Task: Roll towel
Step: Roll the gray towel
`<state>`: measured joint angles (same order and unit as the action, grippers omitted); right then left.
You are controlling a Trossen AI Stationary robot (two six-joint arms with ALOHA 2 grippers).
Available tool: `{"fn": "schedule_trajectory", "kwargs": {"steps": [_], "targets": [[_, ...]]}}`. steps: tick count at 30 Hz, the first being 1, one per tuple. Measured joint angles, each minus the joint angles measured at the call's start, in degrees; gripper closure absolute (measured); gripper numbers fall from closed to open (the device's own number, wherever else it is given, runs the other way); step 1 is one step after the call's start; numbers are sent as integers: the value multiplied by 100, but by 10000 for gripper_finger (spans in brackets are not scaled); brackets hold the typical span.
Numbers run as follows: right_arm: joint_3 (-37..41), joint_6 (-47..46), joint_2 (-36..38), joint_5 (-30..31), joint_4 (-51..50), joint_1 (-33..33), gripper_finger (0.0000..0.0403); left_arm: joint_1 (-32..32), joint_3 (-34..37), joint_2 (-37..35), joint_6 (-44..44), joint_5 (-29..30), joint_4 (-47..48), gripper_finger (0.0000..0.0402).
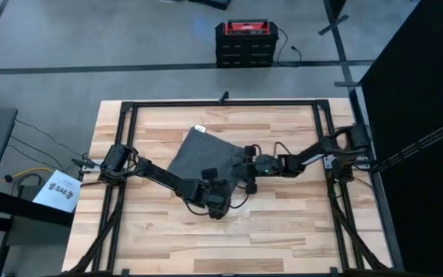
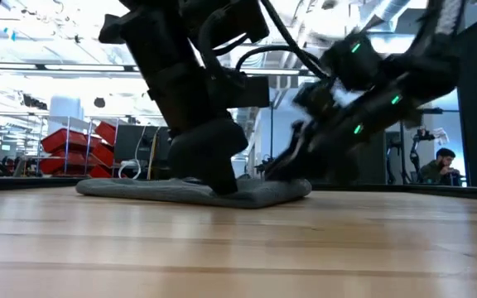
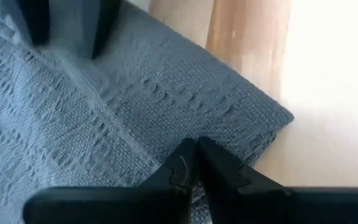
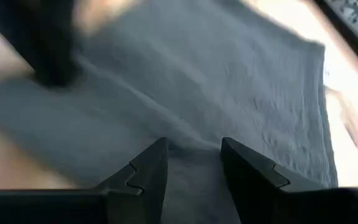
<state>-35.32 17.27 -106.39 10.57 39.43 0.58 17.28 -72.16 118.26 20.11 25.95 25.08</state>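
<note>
Dark grey towel, soft, light and limp, lying flat near the middle of the wooden table, small white tag at the far corner; probably best taken at the near edge. Left gripper pinched closed on a towel corner. Right gripper spread apart, low over the same edge.

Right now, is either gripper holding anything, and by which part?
The left gripper is shut on the towel, pinching its near edge close to a corner. The right gripper is open over the same edge, holding nothing.
</note>
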Motion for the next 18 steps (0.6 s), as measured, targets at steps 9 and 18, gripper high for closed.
{"fn": "schedule_trajectory", "kwargs": {"steps": [9,18], "targets": [[-387,791,-154,808,-43,742,262,145,-7,-9,137,-364,-35,387],[-394,717,1348,806,-1883,666,262,157,-7,-10,180,-373,9,387]]}}
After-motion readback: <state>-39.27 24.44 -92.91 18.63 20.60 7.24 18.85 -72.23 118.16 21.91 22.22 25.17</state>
